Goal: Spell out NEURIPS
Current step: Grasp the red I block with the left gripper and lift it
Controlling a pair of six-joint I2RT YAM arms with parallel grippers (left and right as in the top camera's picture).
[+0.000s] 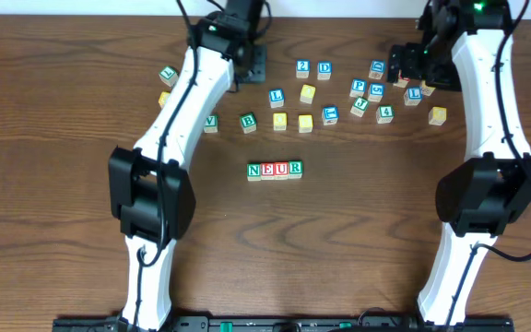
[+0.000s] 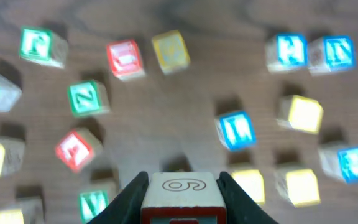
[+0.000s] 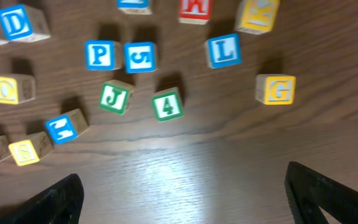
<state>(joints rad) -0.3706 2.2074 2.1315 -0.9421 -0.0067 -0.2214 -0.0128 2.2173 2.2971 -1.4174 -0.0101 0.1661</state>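
Four blocks reading N, E, U, R [image 1: 275,170] stand in a row at the table's middle. My left gripper [image 1: 250,61] is at the back of the table, shut on a wooden block [image 2: 182,186] with a red-framed face and a 6 or 9 outlined on top. It holds the block above the loose blocks. My right gripper [image 1: 406,63] is open and empty [image 3: 185,196], above bare wood just in front of a blue P block [image 3: 98,55], a green J block [image 3: 114,98] and a green 4 block [image 3: 167,104].
Several loose letter and number blocks are scattered across the back of the table, from a green V [image 1: 211,122] and B [image 1: 247,121] on the left to a yellow G [image 1: 438,115] on the right. A blue L [image 3: 223,51] and a blue D [image 3: 16,23] lie among them.
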